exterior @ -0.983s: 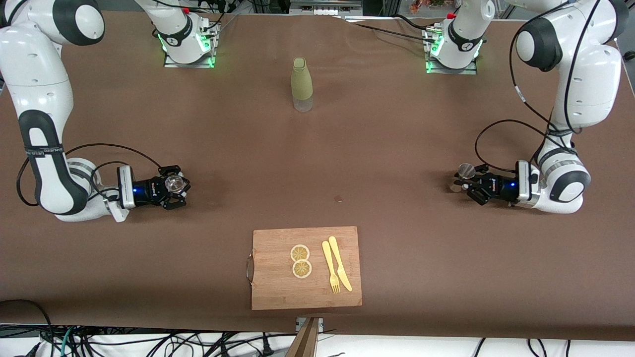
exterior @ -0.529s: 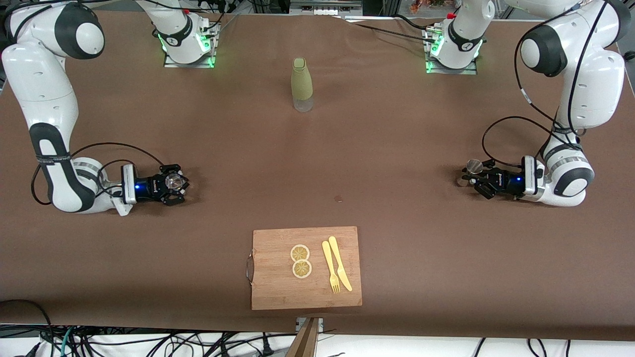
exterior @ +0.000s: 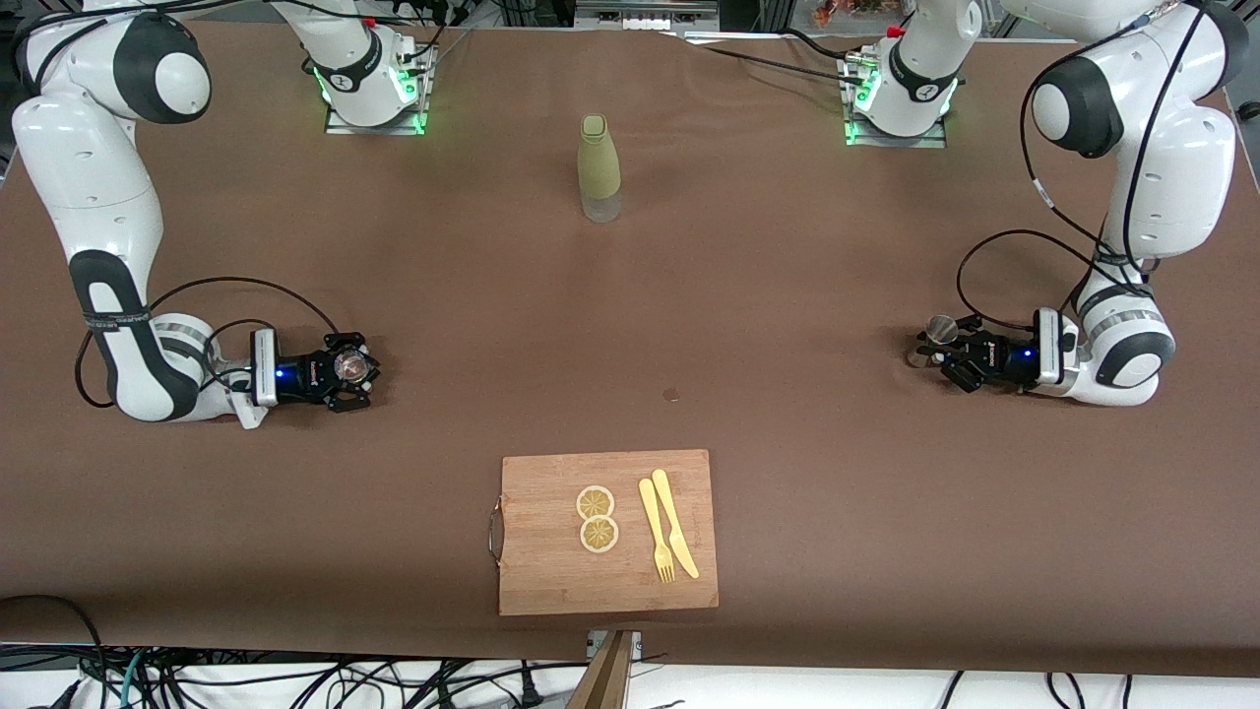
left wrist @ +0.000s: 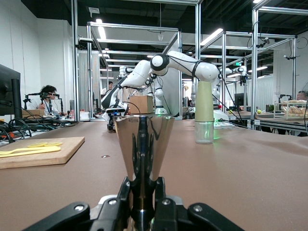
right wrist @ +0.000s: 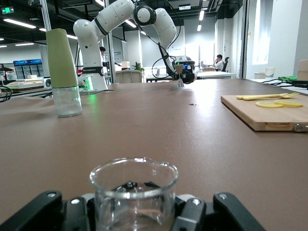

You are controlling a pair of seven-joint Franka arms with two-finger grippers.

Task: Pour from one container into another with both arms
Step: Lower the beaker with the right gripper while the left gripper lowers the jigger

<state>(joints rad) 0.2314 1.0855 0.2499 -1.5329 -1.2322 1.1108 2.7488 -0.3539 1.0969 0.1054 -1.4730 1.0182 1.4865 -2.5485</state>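
My right gripper (exterior: 351, 369) lies low over the table at the right arm's end, shut on a small clear glass beaker (exterior: 348, 365). The beaker (right wrist: 134, 191) stands upright between the fingers and looks empty. My left gripper (exterior: 943, 348) is low at the left arm's end, shut on the narrow waist of a shiny steel jigger (exterior: 939, 328). The jigger (left wrist: 143, 142) stands upright, its cone rising above the fingers (left wrist: 119, 197). Both white arms bend down from their bases to the tabletop.
A green bottle (exterior: 599, 167) with a clear base stands mid-table near the bases. A wooden cutting board (exterior: 536, 551) near the front edge carries two lemon slices (exterior: 597, 518), a yellow fork (exterior: 655, 530) and knife (exterior: 675, 522). A small spot (exterior: 671, 396) marks the brown cloth.
Both hands sank lower toward the table, each keeping its hold. The left gripper with the jigger drew slightly toward its own end; the right arm's elbow shifted inward.
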